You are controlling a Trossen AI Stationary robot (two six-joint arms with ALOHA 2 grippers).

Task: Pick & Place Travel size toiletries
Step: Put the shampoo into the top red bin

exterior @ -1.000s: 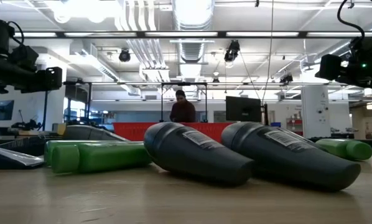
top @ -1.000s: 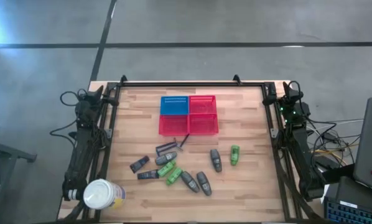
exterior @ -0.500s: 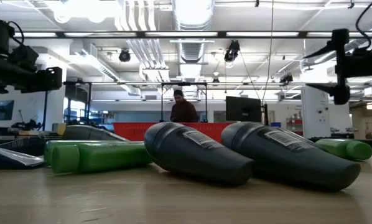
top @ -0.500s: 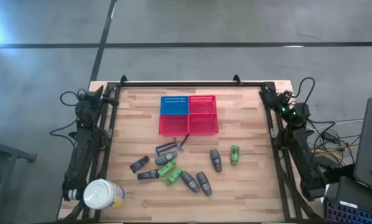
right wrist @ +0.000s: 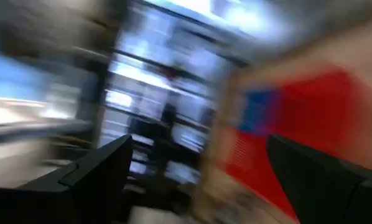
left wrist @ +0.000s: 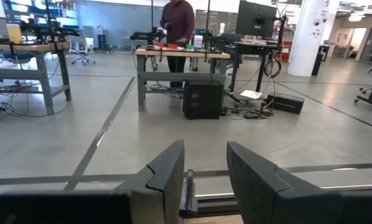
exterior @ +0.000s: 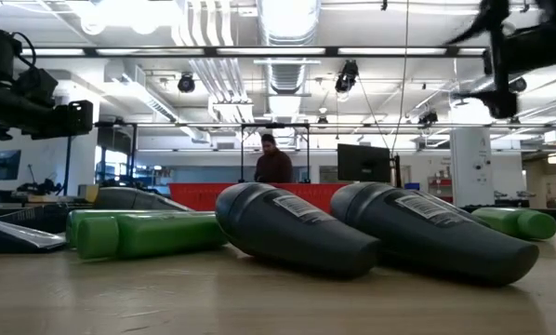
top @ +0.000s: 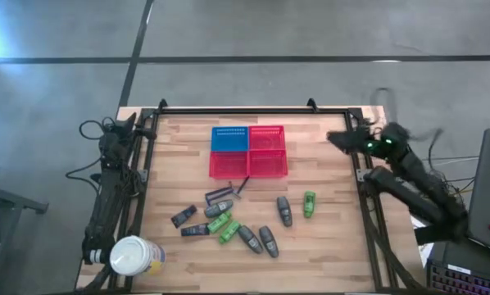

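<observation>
Right gripper (top: pixel 337 138) over the table's right edge, fingers (right wrist: pixel 99 168) spread wide, empty. Toiletries (top: pixel 229 221) lie scattered well apart from them, in front of the red baskets (top: pixel 260 161). Left gripper (left wrist: pixel 204 180) parked, fingers narrowly parted, empty.

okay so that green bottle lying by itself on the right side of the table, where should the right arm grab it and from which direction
Grip the lone green bottle across its narrow middle, coming straight down from above. It lies flat on the table with its long axis running toward the baskets, so the fingers would likely close best on its two long sides. The grey bottle beside it lies apart, leaving room for a finger. The right gripper is open.
</observation>
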